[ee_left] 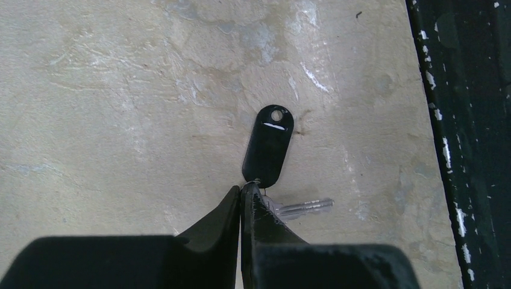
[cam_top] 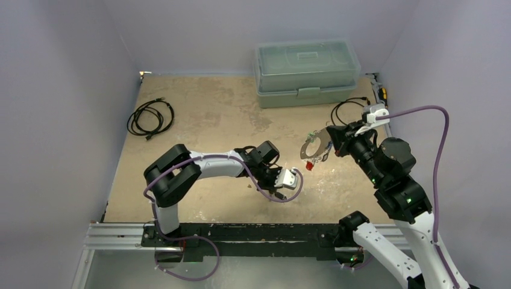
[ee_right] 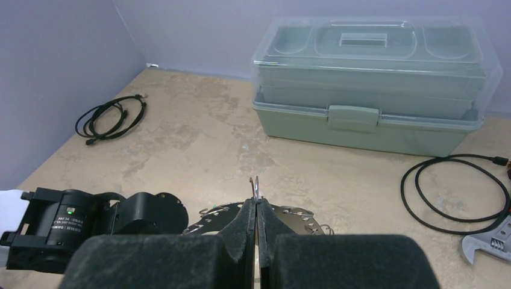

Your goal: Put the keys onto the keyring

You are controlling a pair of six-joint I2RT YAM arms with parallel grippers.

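While the right gripper (ee_right: 257,203) is clamped fully shut on the keyring (ee_right: 257,182), the thin hoop stands edge-on between its fingertips, raised above the table (ee_right: 199,138). Silvery keys (ee_right: 295,212) threaded on the hoop show just below the fingers, and the overhead view shows a red key (cam_top: 308,164) hanging from it. The left gripper (ee_left: 243,191) is low over the table, its fingers closed to a slight gap. The tips pinch the near end of the black-tagged key (ee_left: 268,146), which lies flat with its pale blade pointing right. The two grippers are near each other but apart. A green toolbox (cam_top: 307,72) sits at the far edge, and a coiled cable (cam_top: 150,116) lies far left.
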